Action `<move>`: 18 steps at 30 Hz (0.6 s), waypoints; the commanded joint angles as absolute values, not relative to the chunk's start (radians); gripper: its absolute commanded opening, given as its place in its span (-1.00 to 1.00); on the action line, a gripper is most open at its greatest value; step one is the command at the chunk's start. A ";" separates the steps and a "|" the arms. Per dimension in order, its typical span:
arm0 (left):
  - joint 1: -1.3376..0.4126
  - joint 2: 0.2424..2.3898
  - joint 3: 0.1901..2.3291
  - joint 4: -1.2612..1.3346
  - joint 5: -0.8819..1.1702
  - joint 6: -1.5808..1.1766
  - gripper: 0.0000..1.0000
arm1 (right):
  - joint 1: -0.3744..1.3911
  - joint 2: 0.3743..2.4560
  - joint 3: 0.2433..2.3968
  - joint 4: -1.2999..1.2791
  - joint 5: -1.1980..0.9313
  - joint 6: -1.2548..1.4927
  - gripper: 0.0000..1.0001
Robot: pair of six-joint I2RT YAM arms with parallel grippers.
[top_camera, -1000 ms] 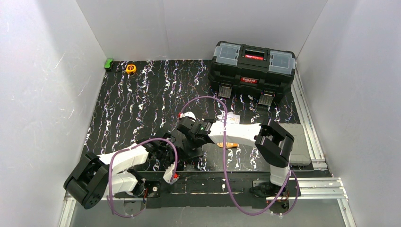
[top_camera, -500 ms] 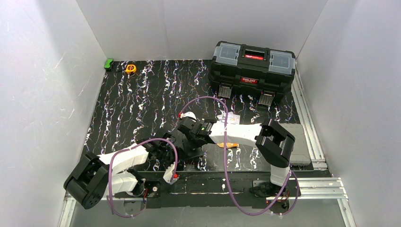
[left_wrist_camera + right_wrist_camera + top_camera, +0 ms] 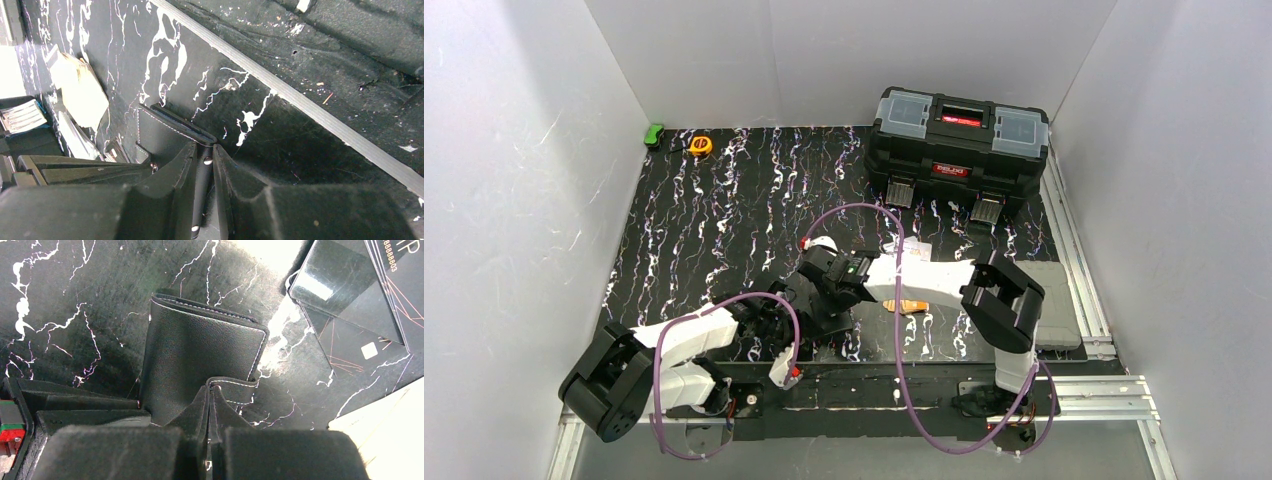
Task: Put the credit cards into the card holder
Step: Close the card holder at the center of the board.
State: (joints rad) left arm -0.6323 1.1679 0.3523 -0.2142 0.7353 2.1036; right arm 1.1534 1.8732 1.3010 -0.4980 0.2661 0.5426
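The black card holder (image 3: 200,345) stands partly open on the marbled mat, held from two sides. My right gripper (image 3: 210,388) is shut on its clasp tab (image 3: 235,387). From the other side my left gripper (image 3: 204,150) is shut on the card holder's (image 3: 160,132) stitched edge. Dark, shiny credit cards (image 3: 350,315) with print lie fanned just right of it, and a pale card (image 3: 385,440) lies nearer. The top view shows an orange card (image 3: 911,306) and a white card (image 3: 916,253) beside the right forearm. There both grippers meet mid-mat and hide the holder.
A large black toolbox (image 3: 959,145) stands at the back right. A yellow tape measure (image 3: 700,145) and a small green object (image 3: 655,133) lie in the far left corner. A grey pad (image 3: 1054,300) sits at the right edge. The mat's front edge (image 3: 320,112) runs just beside the left gripper.
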 commanded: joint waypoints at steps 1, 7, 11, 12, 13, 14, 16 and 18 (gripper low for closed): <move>-0.642 1.192 0.327 -0.345 0.684 2.179 -0.65 | 1.164 1.991 1.282 -0.479 0.175 0.560 -0.97; -0.643 1.189 0.326 -0.345 0.681 2.178 -0.65 | 1.164 2.019 1.287 -0.482 0.158 0.560 -0.97; -0.643 1.189 0.328 -0.346 0.681 2.177 -0.65 | 1.164 2.039 1.285 -0.483 0.137 0.559 -0.97; -0.643 1.190 0.330 -0.349 0.681 2.178 -0.66 | 1.164 2.044 1.285 -0.483 0.129 0.557 -0.97; -0.642 1.189 0.332 -0.352 0.681 2.179 -0.66 | 1.164 2.051 1.288 -0.484 0.123 0.552 -0.97; -0.643 1.190 0.334 -0.353 0.681 2.179 -0.66 | 1.164 2.059 1.290 -0.487 0.116 0.550 -0.97; -0.644 1.189 0.335 -0.356 0.681 2.180 -0.66 | 1.164 2.071 1.293 -0.491 0.106 0.547 -0.97; -0.644 1.186 0.336 -0.360 0.681 2.181 -0.66 | 1.164 2.083 1.299 -0.504 0.104 0.543 -0.97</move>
State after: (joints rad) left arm -0.6369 1.1679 0.3565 -0.2218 0.7296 2.1036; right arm 1.1549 1.9373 1.3575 -0.5220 0.2070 0.5262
